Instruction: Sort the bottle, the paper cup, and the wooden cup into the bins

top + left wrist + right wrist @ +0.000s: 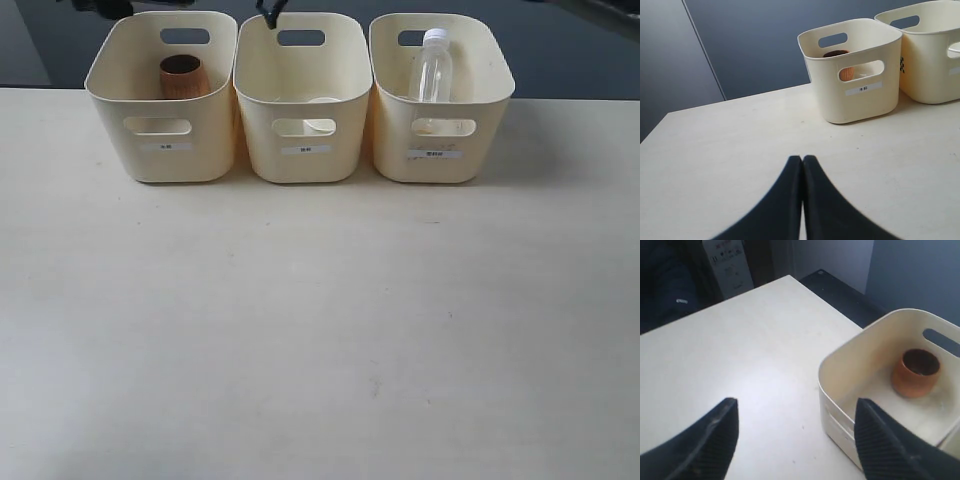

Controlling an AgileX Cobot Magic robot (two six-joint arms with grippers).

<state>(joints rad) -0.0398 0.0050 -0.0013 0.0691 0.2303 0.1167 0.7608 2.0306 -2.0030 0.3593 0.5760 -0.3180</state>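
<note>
Three cream bins stand in a row at the back of the table. The wooden cup (183,77) sits upright in the left bin (160,160). The paper cup (322,102) shows only as a white rim low inside the middle bin (305,168). Upright in the right bin (440,172) is the clear bottle (434,68) with its white cap. My left gripper (802,158) is shut and empty over bare table, well short of the left bin (860,107). My right gripper (796,405) is open and empty beside that bin's wall (840,357), the wooden cup (916,372) inside it.
Light table (320,330) stretches in front of the bins. A dark wall lies behind them. A dark arm part (270,12) pokes in above the middle bin. The table's corner and a dark cabinet (730,262) show in the right wrist view.
</note>
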